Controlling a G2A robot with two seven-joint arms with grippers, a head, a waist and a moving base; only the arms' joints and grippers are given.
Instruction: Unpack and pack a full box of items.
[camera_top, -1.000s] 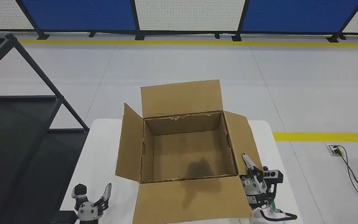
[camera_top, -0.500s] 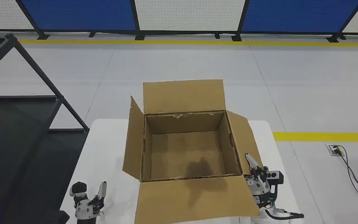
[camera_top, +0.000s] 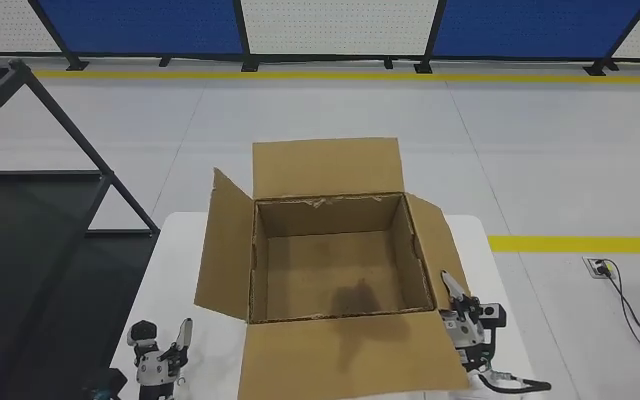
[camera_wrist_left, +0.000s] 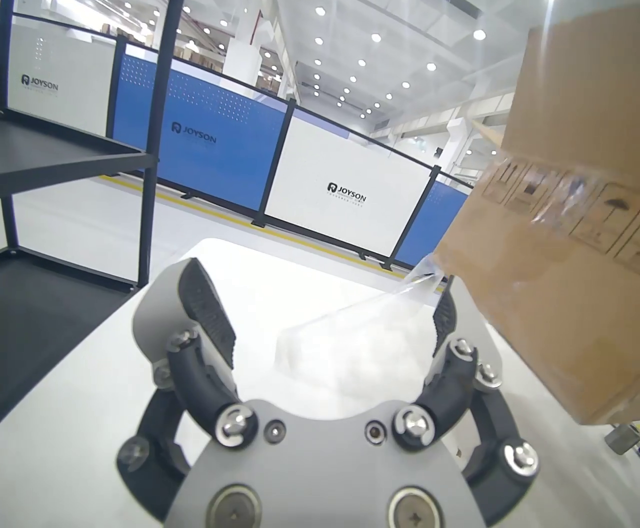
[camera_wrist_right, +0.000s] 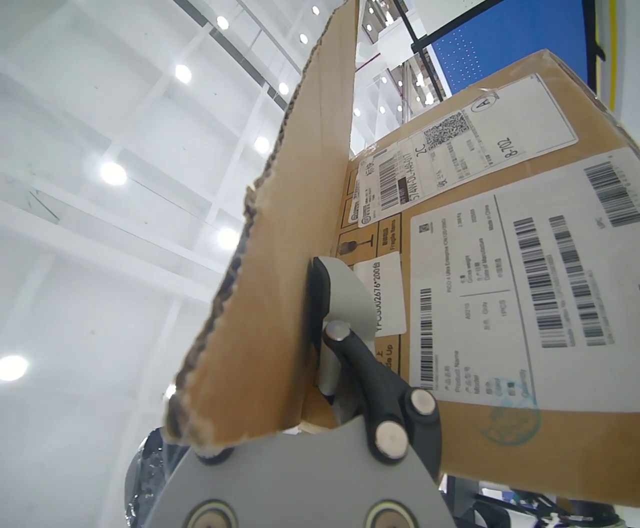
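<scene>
One cardboard box (camera_top: 330, 218) sits mid-way on the white table (camera_top: 185, 290), all four flaps open. Two grippers flank it: my left gripper (camera_top: 160, 358) is spread wide, apart from the box, and my right gripper (camera_top: 455, 300) is pinched onto the right flap (camera_top: 432, 240).

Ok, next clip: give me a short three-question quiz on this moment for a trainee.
1. True or false: the cardboard box on the white table has items inside it.
2. Fill in: the left gripper has its fingers ___.
3. Which gripper has the box's side flap between its fingers? A: left gripper. B: right gripper.
Key: 1 false, the inside is bare; 2 open; 3 B.
</scene>
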